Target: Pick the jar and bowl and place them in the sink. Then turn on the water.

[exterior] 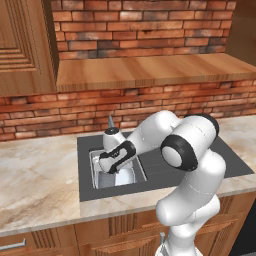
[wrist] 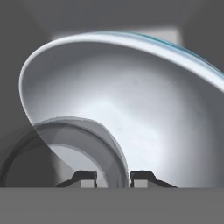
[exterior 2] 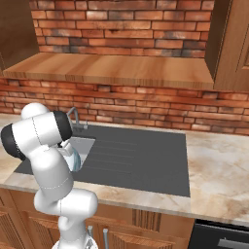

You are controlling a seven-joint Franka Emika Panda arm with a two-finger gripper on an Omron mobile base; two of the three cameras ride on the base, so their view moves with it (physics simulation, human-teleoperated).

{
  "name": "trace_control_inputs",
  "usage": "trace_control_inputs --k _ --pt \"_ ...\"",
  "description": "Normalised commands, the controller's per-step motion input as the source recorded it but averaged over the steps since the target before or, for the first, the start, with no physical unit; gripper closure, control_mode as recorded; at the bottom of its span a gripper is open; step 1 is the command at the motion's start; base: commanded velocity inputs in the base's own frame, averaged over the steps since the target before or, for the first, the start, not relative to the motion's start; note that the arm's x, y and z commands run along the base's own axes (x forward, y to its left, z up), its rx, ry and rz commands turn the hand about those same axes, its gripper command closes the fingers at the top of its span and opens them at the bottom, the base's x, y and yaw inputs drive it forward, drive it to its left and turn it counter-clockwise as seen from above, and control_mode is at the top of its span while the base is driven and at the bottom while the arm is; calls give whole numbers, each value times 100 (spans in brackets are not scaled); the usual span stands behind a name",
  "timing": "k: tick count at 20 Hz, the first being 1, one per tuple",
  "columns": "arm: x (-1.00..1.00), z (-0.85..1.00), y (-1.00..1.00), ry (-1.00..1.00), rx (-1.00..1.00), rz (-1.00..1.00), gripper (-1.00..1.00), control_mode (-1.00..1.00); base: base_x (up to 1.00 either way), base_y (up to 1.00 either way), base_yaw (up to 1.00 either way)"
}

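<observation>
My gripper (exterior: 106, 167) reaches down into the sink (exterior: 95, 181), at the left end of the dark surround. In the hand view the pale blue-white bowl (wrist: 131, 100) is tilted, its hollow facing me. Its rim runs down between my gripper's (wrist: 113, 177) two finger tips, which stand apart. The translucent grey jar (wrist: 48, 131) lies low on the left, in front of the bowl's edge. From the right base view the bowl (exterior 2: 73, 158) peeks out beside my arm in the sink (exterior 2: 85, 143). The water is out of view.
A slim grey faucet (exterior: 110, 123) (exterior 2: 73, 114) stands at the back of the basin. The dark ribbed drainboard (exterior 2: 136, 155) stretches to the right. A marble counter (exterior: 40, 175) surrounds it, with a brick wall and a wooden shelf (exterior: 150, 70) above.
</observation>
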Motion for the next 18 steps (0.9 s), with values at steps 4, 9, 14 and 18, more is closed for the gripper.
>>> trace_control_inputs --k 4,9,14,18 --pt "0 0 0 0 0 0 -100 -100 0 0 0" --pt "0 0 0 0 0 0 -100 -100 0 0 0" --pt "0 0 0 0 0 0 -100 -100 0 0 0" --pt "0 0 0 -2 0 0 -100 -100 0 0 0"
